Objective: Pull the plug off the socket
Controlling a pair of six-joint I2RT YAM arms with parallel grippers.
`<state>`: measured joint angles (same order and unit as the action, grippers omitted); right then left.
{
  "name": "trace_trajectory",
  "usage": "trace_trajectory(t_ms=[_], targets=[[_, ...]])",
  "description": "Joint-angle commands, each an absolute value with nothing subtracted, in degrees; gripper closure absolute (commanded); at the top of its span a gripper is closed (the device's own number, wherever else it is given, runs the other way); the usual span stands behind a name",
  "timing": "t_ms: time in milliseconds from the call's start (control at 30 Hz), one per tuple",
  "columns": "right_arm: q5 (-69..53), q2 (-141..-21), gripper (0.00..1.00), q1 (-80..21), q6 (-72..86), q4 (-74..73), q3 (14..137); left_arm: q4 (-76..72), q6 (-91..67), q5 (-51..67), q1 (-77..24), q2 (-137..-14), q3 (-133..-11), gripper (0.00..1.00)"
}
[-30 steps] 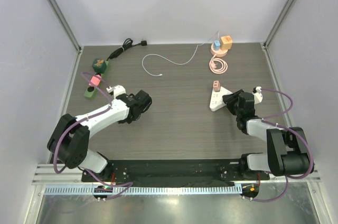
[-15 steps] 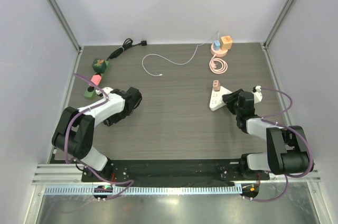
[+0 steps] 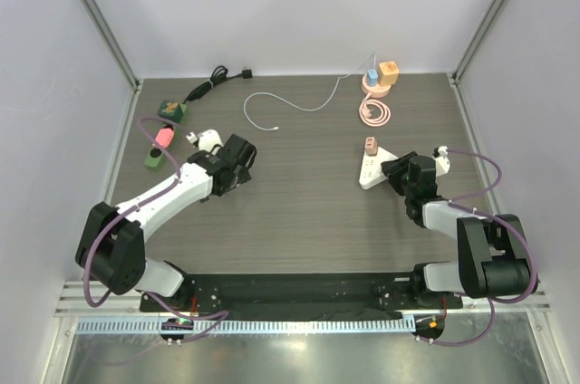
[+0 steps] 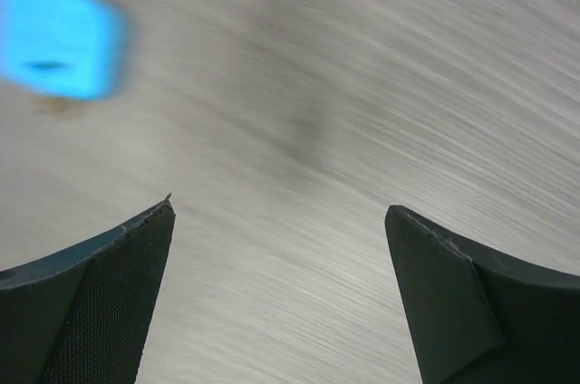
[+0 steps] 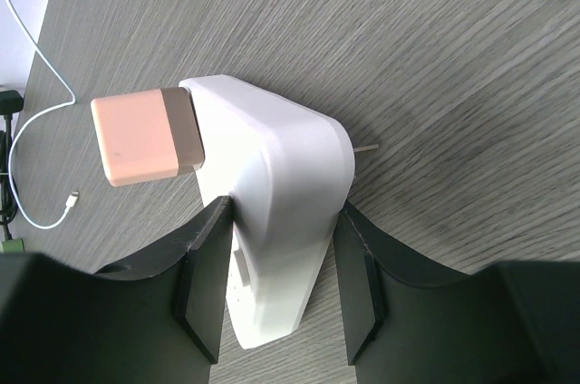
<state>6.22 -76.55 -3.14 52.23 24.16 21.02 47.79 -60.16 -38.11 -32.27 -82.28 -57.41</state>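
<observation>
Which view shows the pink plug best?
Right wrist: close-up of the pink plug seated in the white socket, which sits between the right fingers. Top external shows only a small pink spot. Left wrist misses it.

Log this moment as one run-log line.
right gripper: shut on socket | plug: seated in socket, not yet pulled | left gripper: open, holding nothing

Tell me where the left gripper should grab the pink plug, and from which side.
Likely the exposed boxy body of the pink plug, across its flat faces, coming from the free end away from the white socket. The right gripper clamps the socket's sides, so only that protruding block is clear.
</observation>
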Motion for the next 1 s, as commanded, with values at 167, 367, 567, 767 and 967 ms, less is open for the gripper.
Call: trace_trajectory(t_ms=[167,367,567,767,967], targets=[[8.8,-78.9,0.99,-3.0,47.1,13.4,19.3,3.4,-41.3,-3.9,-41.2,-89.3,-58.5,0.12],[8.7,-79.1,0.99,-3.0,46.7,13.4,19.4,4.5,-40.8,8.0,-45.8,-107.9,-79.5,0.13],[8.3,-79.3,0.99,-2.9,46.2,13.3,19.8,3.2,-41.0,12.6,-47.8,-123.2,-96.0,0.12],[8.2,-78.2,0.99,-2.9,46.2,14.2,18.8,-3.9,-43.9,13.4,-48.1,-130.3,-101.7,0.17],[8.2,-78.3,0.99,-3.0,46.2,14.2,18.9,4.7,-46.3,8.2,-48.2,-136.7,-111.6,0.33]])
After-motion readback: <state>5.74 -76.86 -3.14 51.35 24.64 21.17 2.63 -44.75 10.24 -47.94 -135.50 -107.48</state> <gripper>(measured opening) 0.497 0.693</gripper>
